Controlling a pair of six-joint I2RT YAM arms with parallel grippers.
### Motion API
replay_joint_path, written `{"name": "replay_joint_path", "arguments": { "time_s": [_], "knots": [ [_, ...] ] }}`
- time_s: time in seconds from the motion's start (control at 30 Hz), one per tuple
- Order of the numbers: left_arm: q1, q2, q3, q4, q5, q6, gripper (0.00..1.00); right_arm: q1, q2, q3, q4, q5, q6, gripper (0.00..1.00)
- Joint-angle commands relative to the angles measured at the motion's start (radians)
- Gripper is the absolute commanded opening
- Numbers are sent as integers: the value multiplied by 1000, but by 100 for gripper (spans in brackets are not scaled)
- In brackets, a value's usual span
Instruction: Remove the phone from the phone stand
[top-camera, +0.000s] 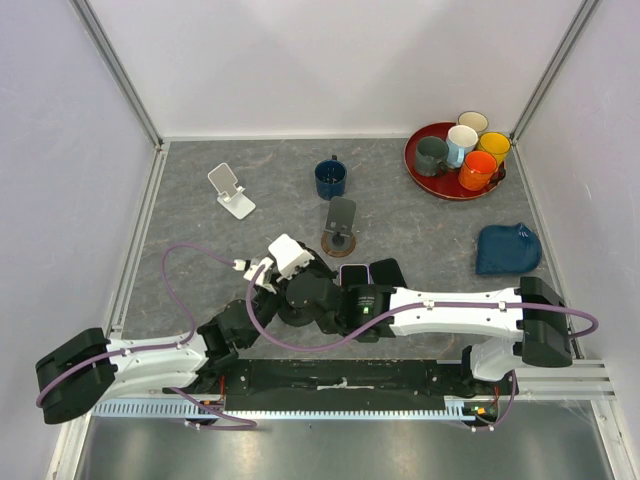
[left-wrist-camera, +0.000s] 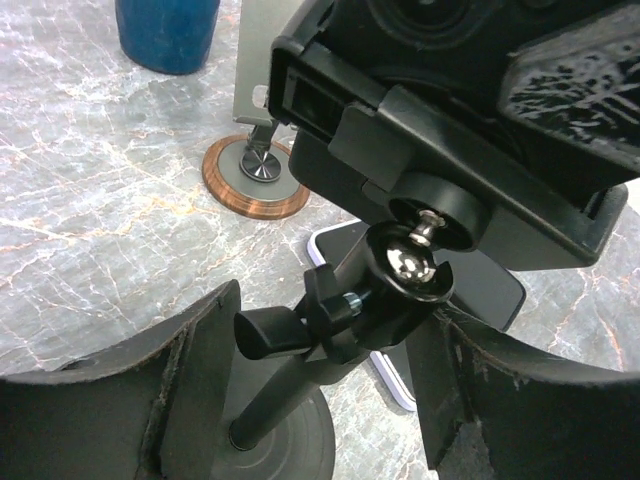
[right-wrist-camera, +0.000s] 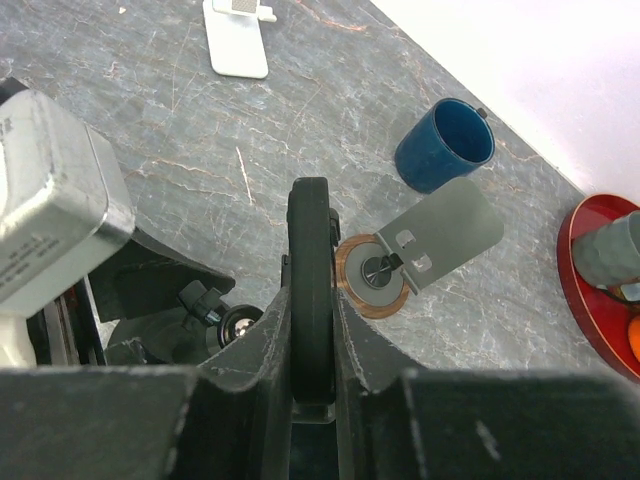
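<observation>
Black and spread wide, our left gripper (left-wrist-camera: 333, 305) straddles the stem of the phone stand (left-wrist-camera: 385, 300); our right gripper (right-wrist-camera: 310, 300) pinches a thin black plate (right-wrist-camera: 310, 220), seemingly the stand's cradle. Just to the far right, the lavender-rimmed phone (left-wrist-camera: 485, 290) lies flat on the table (left-wrist-camera: 100, 200). We are still working on the stand; next, close the left gripper on its stem.

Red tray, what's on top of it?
On the tray: a dark grey cup, a white cup, a cream cup, a yellow cup, an orange cup. They cover most of its floor, so anything under them is hidden.

white walls (top-camera: 350, 60), grey marbled tabletop (top-camera: 430, 230)
</observation>
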Motion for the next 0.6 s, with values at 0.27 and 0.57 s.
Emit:
{"name": "replay_joint_path", "arguments": {
  "time_s": [0.27,0.57],
  "knots": [
    [3,31,-61,56,-23,112,16,24,30,73,53,-17,99,0],
    [4,6,-61,45,-11,97,2,24,12,35,122,-63,37,0]
  ]
}}
